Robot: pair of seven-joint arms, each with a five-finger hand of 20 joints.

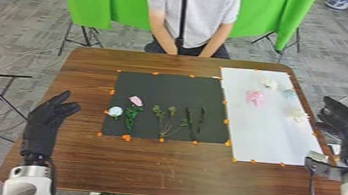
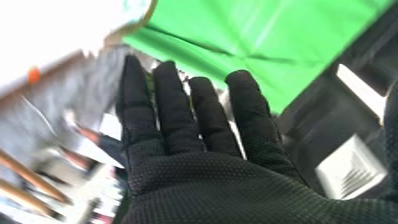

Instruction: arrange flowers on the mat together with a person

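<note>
Head view first. My left hand (image 1: pixel 51 116) is by the left edge of the table (image 1: pixel 92 74), relaxed open, holding nothing. The right hand (image 1: pixel 346 128) is by the right edge, also open, nothing in it.

On the dark mat (image 1: pixel 158 89), a white bloom (image 1: pixel 115 112) and a pink bloom (image 1: pixel 135 100) sit left, with leafy sprigs (image 1: pixel 165 120) and thin green stems (image 1: pixel 195 125) right of them. Over on the white mat (image 1: pixel 270 140) there's a ruffly pink flower (image 1: pixel 255 98) towards the far half — a cream flower (image 1: pixel 297 115) sits nearer and right of it.

I reckon they're all super light, petals soft and easily squashed, stems a bit springy. I'd pinch low, at the stem or base.

Right wrist view: that same right hand, fingers straight up and slightly spread, palm bare.
</note>
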